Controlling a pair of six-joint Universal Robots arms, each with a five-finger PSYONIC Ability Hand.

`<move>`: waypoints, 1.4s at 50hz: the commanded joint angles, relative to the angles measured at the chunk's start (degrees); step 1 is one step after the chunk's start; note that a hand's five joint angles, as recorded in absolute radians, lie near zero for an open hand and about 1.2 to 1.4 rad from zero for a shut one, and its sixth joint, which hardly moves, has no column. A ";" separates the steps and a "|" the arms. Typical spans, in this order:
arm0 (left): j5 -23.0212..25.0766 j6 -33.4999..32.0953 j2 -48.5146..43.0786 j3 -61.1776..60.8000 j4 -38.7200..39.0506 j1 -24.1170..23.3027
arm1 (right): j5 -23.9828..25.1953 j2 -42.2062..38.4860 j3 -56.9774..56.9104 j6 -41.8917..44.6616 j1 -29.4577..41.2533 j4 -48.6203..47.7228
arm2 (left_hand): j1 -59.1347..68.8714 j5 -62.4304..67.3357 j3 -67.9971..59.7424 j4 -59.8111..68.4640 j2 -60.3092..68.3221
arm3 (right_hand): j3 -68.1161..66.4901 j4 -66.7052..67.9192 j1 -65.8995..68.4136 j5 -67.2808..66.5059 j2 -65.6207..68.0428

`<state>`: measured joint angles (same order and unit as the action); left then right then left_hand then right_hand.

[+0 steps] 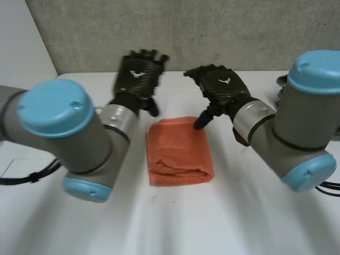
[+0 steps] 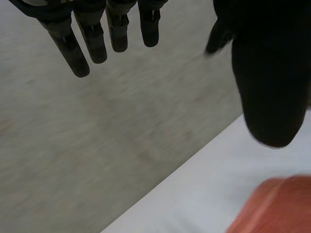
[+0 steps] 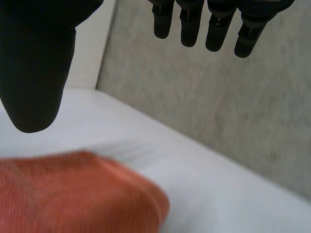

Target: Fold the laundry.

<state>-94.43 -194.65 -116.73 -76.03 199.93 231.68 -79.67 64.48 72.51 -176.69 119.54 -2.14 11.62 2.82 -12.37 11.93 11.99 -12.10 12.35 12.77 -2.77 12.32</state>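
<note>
The folded orange towel (image 1: 179, 151) lies mid-surface (image 1: 212, 223), its long axis running from far edge to near edge, thick fold nearest. Left hand (image 1: 137, 74) and right hand (image 1: 220, 85) hang near its far corners, fingers straight and holding nothing.

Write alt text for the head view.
A folded orange towel lies in the middle of a white table. Both black robot hands are open and empty beyond it: the left hand off its far left corner, the right hand with its thumb by the far right corner.
</note>
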 commanded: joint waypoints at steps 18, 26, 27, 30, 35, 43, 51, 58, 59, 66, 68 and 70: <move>-7.88 -0.91 -21.79 15.65 -29.67 -0.27 | -1.97 -25.72 -22.15 6.79 -1.07 23.06 | -1.07 -2.27 1.82 -1.37 -1.44 | 2.10 -2.35 -2.77 2.77 -2.32; -6.92 -0.65 -11.68 14.06 -29.25 -0.80 | -8.04 -16.23 -19.17 12.51 -0.89 19.55 | -1.62 -2.82 2.37 -1.93 -1.99 | 2.10 -2.35 -2.77 2.77 -2.32; -6.30 -0.65 -10.54 13.98 -28.90 -0.80 | -8.31 -15.53 -18.38 13.03 -0.80 18.50 | -1.62 -2.82 2.37 -1.93 -1.99 | 2.10 -2.35 -2.77 2.77 -2.32; -3.84 -0.56 -5.97 13.36 -26.44 -0.53 | -9.45 -12.10 -12.94 16.02 0.86 13.58 | -1.62 -2.82 2.37 -1.93 -1.99 | 2.10 -2.35 -2.77 2.77 -2.32; 2.21 -0.38 -0.08 10.73 -21.34 1.22 | -11.73 -5.86 -1.78 20.77 5.61 5.15 | -1.62 -2.82 2.37 -1.93 -1.99 | 2.10 -2.35 -2.77 2.77 -2.32; 24.09 -0.03 5.73 6.07 -20.80 6.50 | -12.70 -5.15 16.25 22.26 11.84 -10.23 | -1.62 -2.82 2.37 -1.93 -1.99 | 2.10 -2.35 -2.77 2.77 -2.32; 35.89 0.50 8.28 3.43 -23.18 7.29 | -12.88 -10.50 18.90 22.53 14.05 -21.40 | -1.62 -2.82 2.37 -1.93 -1.99 | 2.10 -2.35 -2.77 2.77 -2.32; 36.07 0.58 8.28 2.99 -23.00 7.12 | -12.79 -14.81 16.35 24.28 14.05 -26.77 | -1.62 -2.82 2.37 -1.93 -1.99 | 2.10 -2.35 -2.77 2.77 -2.32; 36.07 0.58 8.28 2.99 -23.00 7.03 | -12.79 -15.25 15.91 24.81 14.05 -26.86 | -1.62 -2.82 2.37 -1.93 -1.99 | 2.10 -2.35 -2.77 2.77 -2.32; 36.07 1.29 8.19 2.99 -22.83 6.85 | -12.79 -16.84 14.15 28.42 13.96 -28.27 | -1.62 -2.82 2.37 -1.93 -1.99 | 2.10 -2.35 -2.77 2.77 -2.32; 36.07 1.73 8.10 2.99 -22.83 6.76 | -12.70 -17.10 13.63 28.42 13.96 -28.53 | -1.58 -2.77 2.33 -1.88 -1.95 | 2.10 -2.35 -2.77 2.77 -2.32; 36.07 1.99 8.10 3.08 -22.83 6.85 | -12.70 -17.28 12.92 28.59 13.96 -28.53 | -1.58 -2.77 2.33 -1.88 -1.95 | 2.10 -2.35 -2.77 2.77 -2.32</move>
<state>-58.30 -193.54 -108.54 -73.07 177.04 238.56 -92.45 47.67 87.01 -148.90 133.55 -30.43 10.16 2.80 -12.37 11.93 11.93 -12.09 12.34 12.74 -2.74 11.33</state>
